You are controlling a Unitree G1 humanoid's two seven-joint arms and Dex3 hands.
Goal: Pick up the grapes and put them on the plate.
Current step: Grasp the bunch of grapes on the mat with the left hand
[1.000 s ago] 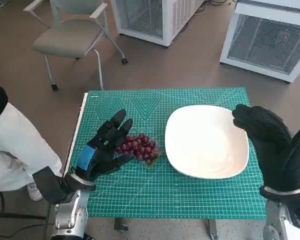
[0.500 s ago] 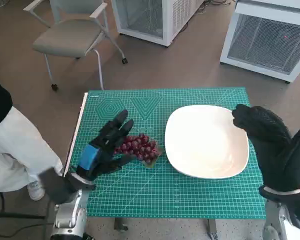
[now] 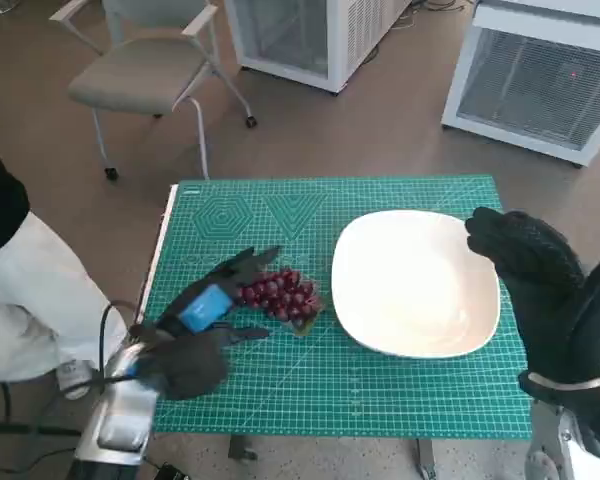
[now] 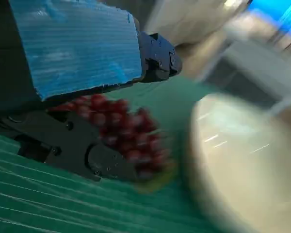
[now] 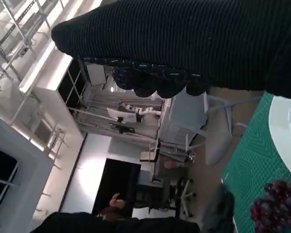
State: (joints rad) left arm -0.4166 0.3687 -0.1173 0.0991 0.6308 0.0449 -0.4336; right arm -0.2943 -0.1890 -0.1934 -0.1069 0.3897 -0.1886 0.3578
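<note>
Grapes (image 3: pixel 280 296) on green tabletop (image 3: pixel 380 400), just left of white plate (image 3: pixel 416 282). Left hand (image 3: pixel 212 310) beside bunch, fingers spread, holding nothing. Right hand (image 3: pixel 540 290) raised, closure unclear. Risk: loose grip, berries shedding, bunch dragging against plate rim.

A green cutting mat (image 3: pixel 380 385) covers the tabletop; behind it, a grey chair (image 3: pixel 140 75) and two white grilled units (image 3: pixel 540 80) on brown floor
</note>
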